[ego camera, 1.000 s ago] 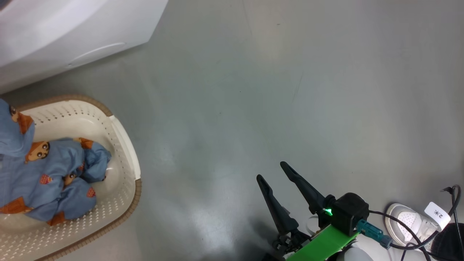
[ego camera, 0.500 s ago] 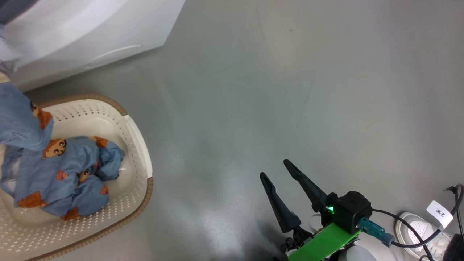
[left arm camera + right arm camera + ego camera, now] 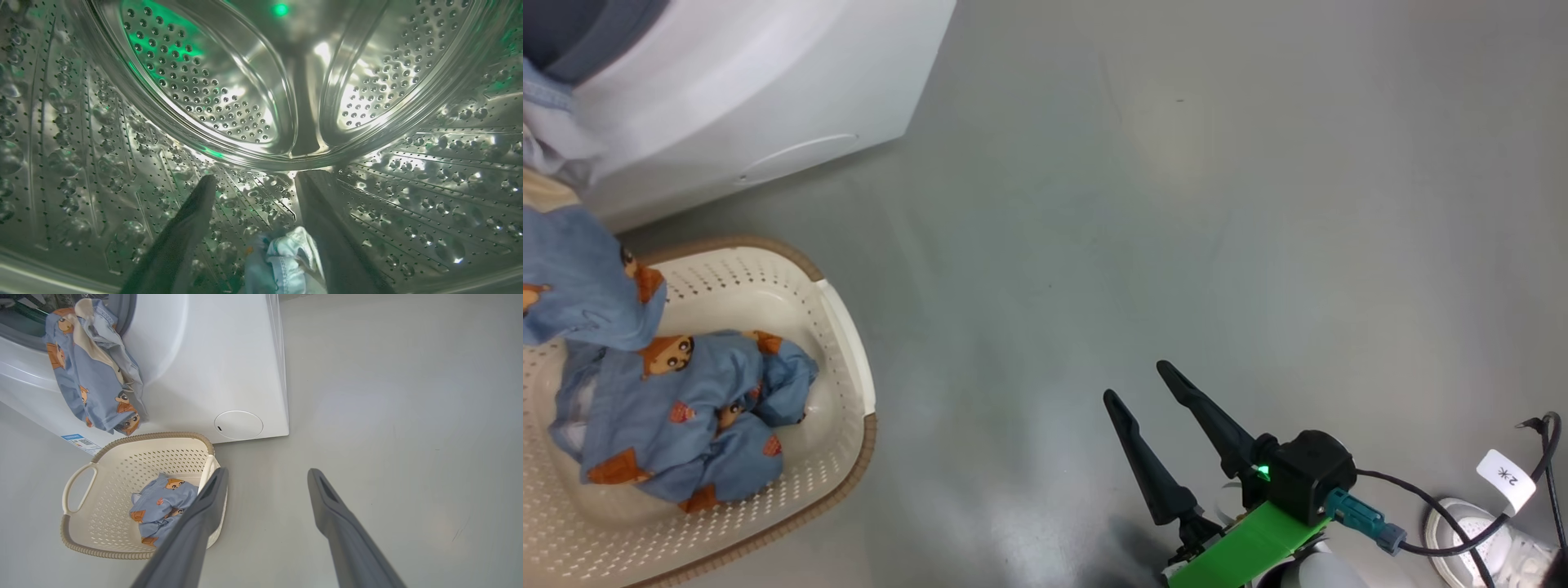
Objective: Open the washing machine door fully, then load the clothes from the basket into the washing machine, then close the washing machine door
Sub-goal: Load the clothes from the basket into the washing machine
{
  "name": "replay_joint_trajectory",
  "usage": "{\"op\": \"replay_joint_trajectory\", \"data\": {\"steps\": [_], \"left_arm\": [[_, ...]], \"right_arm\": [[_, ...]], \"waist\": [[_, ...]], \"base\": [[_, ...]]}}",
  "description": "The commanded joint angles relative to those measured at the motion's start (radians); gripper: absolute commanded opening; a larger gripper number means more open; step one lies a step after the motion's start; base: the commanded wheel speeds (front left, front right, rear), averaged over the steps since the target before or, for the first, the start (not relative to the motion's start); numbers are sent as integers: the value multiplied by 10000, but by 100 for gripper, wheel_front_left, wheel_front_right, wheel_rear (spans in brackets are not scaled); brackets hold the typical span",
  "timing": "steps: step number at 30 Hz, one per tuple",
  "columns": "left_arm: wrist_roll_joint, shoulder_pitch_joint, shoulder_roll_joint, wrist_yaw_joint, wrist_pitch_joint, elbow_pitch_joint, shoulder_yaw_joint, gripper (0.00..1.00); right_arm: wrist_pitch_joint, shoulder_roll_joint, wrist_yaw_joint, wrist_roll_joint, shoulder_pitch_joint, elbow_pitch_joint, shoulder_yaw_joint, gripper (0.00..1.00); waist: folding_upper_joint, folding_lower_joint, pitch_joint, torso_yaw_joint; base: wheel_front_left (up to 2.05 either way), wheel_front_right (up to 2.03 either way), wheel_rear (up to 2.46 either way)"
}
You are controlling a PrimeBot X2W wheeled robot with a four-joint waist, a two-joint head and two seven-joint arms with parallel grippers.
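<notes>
Since the left gripper [image 3: 253, 179] is deep inside the perforated steel drum [image 3: 204, 102] of the large white front-loading washing machine [image 3: 212, 355], the door step reads as done. That's a judgement from the reach, not from the door itself.

Loading looks approx halfway. The L fingers stand well apart. A pale blue-white bunch of cloth [image 3: 286, 259] lies between them near their roots, low in that view. Can't tell whether it's pinched or just lying loose.

In the R wrist view a blue cartoon-print garment [image 3: 94, 375] is draped over the lip of the opening. Its upper end is inside & the rest runs down the white front, w/ the lower end just above the far rim of the small cream perforated plastic basket w/ brown woven-look rim [image 3: 151, 435]. So that piece is only partly in.

A second blue cartoon-print garment [image 3: 163, 502] lies bunched in the basket. The basket sits on the grey floor [image 3: 1176, 204] just in front of the machine, near the round flap [image 3: 238, 425].

The right gripper [image 3: 1137, 382] hangs over bare floor well apart from the basket, fingers spread wide, nothing in them.

Left to do, prob: get the hanging garment fully in, fetch the 2nd one & load it, then shut the door.
</notes>
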Motion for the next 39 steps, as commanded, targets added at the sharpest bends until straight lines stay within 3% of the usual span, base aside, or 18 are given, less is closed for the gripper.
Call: {"op": "replay_joint_trajectory", "data": {"steps": [1,11,29,39], "left_arm": [[-55,208,475,-26,-59,-302,57,100],[-60,672,445,100,-61,-765,121,100],[-214,1169,-327,342,-62,-1349,283,100],[-379,1700,-1102,505,-62,-1461,450,100]], "right_arm": [[-120,-91,16,26,133,-176,205,100],[-120,-91,16,128,219,-207,220,100],[-120,-91,16,271,179,-162,201,100],[-120,-91,16,227,53,51,74,100]], "waist": [[-1,0,26,-87],[-1,0,21,-279],[-1,0,-315,-120],[-1,0,-991,367]], "base": [[0,0,0],[0,0,0],[0,0,0],[0,0,0]]}}
